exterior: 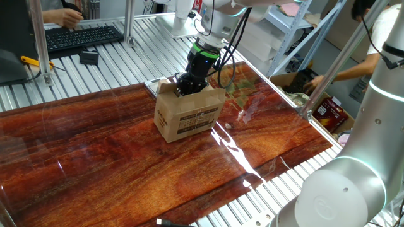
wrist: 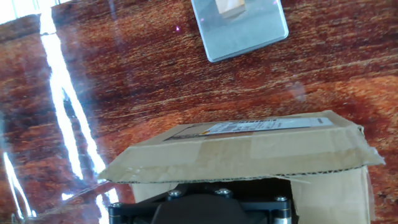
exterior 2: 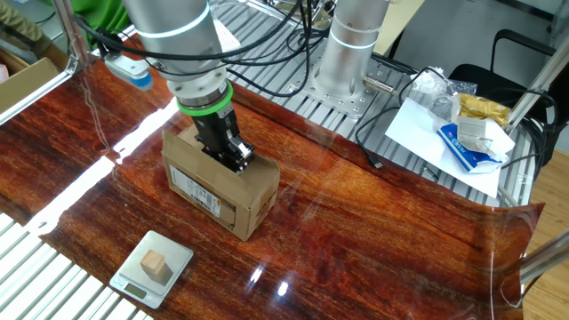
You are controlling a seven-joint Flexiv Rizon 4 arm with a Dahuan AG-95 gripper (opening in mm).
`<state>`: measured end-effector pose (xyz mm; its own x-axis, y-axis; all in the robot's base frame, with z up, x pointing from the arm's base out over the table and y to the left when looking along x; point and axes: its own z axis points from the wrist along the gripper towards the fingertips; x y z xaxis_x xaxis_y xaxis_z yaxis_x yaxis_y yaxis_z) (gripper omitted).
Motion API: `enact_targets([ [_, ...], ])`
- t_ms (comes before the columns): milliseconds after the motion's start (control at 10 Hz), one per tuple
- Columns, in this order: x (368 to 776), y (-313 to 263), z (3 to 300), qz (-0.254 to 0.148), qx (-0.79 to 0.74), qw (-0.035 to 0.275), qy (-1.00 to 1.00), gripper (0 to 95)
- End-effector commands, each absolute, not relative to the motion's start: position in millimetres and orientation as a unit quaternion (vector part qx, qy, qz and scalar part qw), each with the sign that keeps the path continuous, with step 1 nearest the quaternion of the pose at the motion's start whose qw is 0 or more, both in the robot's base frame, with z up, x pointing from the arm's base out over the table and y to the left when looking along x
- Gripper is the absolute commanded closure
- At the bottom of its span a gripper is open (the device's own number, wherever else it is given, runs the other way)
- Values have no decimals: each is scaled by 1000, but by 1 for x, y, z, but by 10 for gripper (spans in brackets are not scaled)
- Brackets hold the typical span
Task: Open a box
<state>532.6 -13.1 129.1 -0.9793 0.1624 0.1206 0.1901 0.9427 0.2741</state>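
While the arm is bent down over the middle of the table (exterior: 95, 157), the gripper (exterior: 187, 84) is seen pressed in at the top of the box (exterior: 189, 116), and its fingertips are hidden among the flaps in all three views. The state of the jaws cannot be told: their gap is concealed by cardboard and by the gripper body.

The box (exterior 2: 218, 188) is found standing on the reddish, glossy wood-grain surface, roughly central, with the black printed text block on its long side turned toward one fixed view. A white label is noted on the long side shown in the other fixed view. In the hand view, one top flap (wrist: 242, 155) is observed raised and tilted outward, its corrugated edge exposed just ahead of the gripper's black housing (wrist: 205, 208); tape is seen along the flap.

A small silver scale (exterior 2: 151, 267) carrying a wooden block (exterior 2: 156, 263) is recorded near the box, on the table edge, apart from it. Papers and a blue packet (exterior 2: 467, 147) are noted well apart, beyond the table. A keyboard (exterior: 82, 36) is noted on the slatted bench behind.
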Motion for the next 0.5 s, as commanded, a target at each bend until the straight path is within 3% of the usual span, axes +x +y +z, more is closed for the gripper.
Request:
enact_targets([
  [100,532,-12,131,-157,-100,56,-981,950],
  [500,531,-12,135,-172,-114,65,-976,950],
])
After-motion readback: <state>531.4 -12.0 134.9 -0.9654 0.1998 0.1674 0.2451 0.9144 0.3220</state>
